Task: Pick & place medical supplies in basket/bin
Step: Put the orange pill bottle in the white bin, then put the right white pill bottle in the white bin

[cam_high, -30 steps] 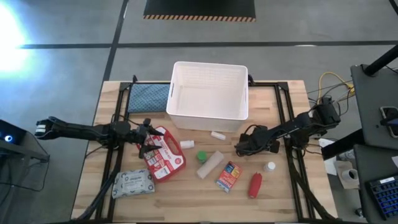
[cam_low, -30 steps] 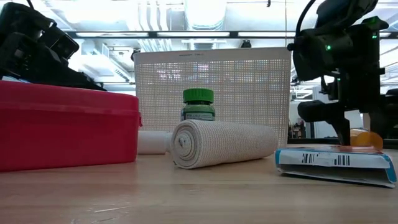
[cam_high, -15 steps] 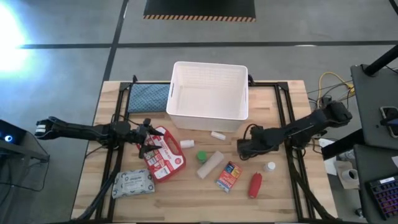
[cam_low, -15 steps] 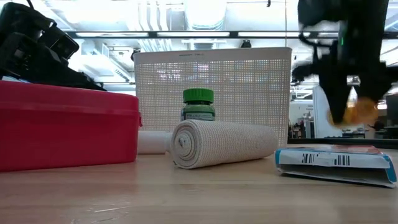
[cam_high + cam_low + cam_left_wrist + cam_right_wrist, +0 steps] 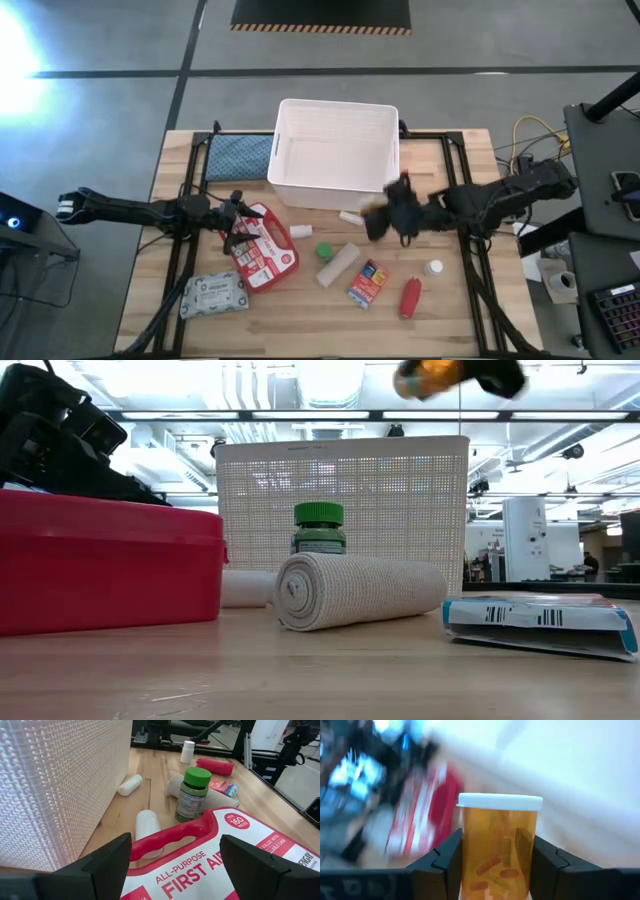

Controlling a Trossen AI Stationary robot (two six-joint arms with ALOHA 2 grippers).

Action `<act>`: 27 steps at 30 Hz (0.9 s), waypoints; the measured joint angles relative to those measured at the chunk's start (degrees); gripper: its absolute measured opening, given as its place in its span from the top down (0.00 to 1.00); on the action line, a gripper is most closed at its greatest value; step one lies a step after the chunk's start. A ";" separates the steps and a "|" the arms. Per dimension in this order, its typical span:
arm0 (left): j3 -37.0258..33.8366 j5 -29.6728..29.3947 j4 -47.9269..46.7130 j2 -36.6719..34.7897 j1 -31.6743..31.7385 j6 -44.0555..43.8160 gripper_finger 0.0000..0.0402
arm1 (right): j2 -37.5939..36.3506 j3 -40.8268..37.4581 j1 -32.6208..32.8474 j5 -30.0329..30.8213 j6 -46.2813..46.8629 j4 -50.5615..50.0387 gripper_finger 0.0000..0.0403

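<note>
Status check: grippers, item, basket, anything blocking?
Right gripper shut on amber pill bottle, raised beside basket. Left gripper open at first-aid pouch. Nothing blocking.

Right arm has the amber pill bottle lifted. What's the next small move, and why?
Probably carry it over the white basket rim before releasing. The right end effector is shut on the pill bottle, and from above it hangs beside the basket's front corner, not yet over the opening.

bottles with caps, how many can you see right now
3. A green-capped bottle stands by the bandage roll. A small white-capped bottle stands near the red tube. An orange pill bottle is held in the right pincer beside the basket. Others may be hidden.
</note>
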 joint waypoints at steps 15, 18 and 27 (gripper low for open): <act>0.02 0.00 0.00 -0.02 0.00 0.02 0.30 | 6.26 7.73 -25.85 -6.66 -21.25 -6.35 0.47; 0.02 0.00 0.01 -0.02 0.00 0.01 0.30 | 7.26 7.73 -26.12 -8.49 -21.91 -7.25 0.36; 0.02 0.00 0.00 -0.02 0.00 0.02 0.30 | 2.59 10.26 -19.81 -5.84 -26.18 -14.39 0.17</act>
